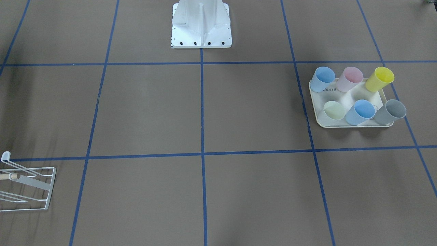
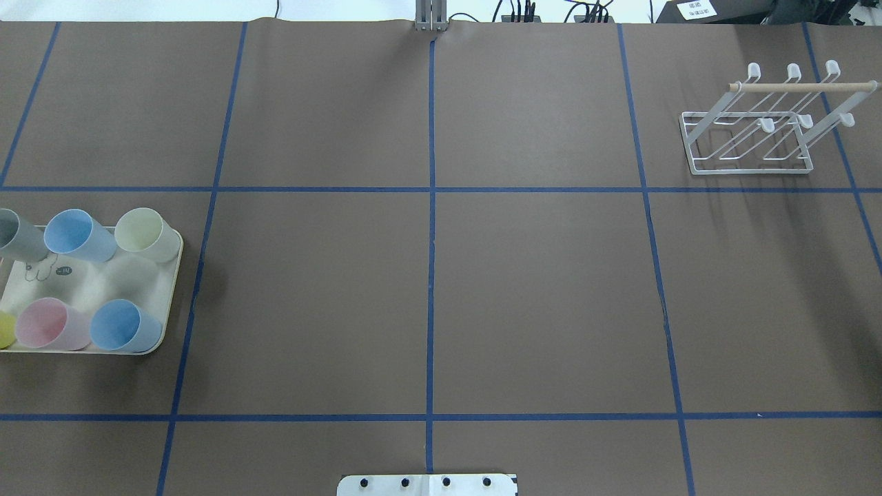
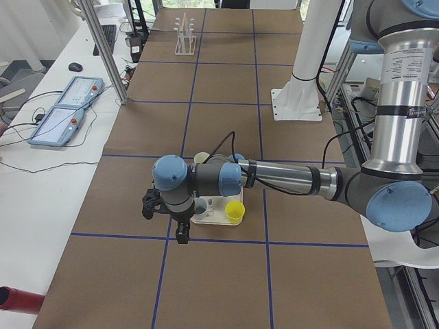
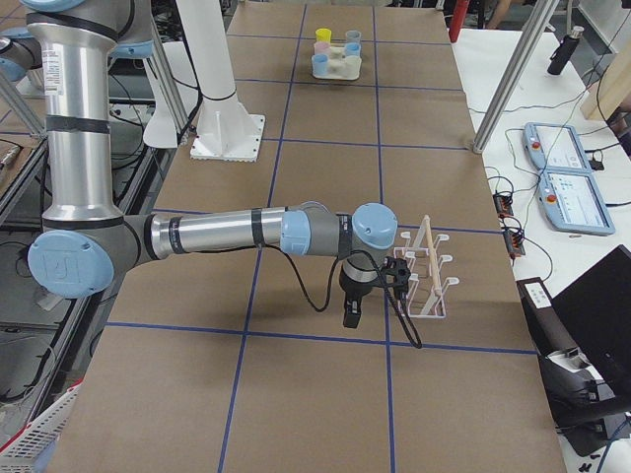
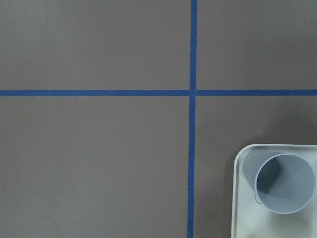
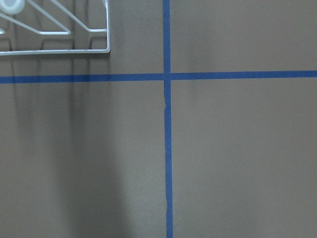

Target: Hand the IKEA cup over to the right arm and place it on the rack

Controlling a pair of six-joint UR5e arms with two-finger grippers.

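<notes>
Several pastel IKEA cups stand upright on a cream tray [image 2: 173, 289] at the table's left end, among them a blue cup [image 2: 76, 234], a pale green cup [image 2: 145, 234] and a pink cup [image 2: 48, 322]. The left wrist view catches one grey-blue cup [image 5: 285, 183] in the tray's corner [image 5: 240, 198]. My left gripper [image 3: 164, 223] hovers beside the tray; it is open. The white wire rack [image 2: 758, 131] with its wooden dowel stands far right, empty. My right gripper [image 4: 375, 294] hangs close beside the rack [image 4: 426, 276]; it is open.
Blue tape lines grid the brown table [image 2: 427, 275]. The white stand sits at the robot's edge. Teach pendants [image 3: 65, 110] and cables lie on the side bench beyond aluminium posts [image 3: 103, 48].
</notes>
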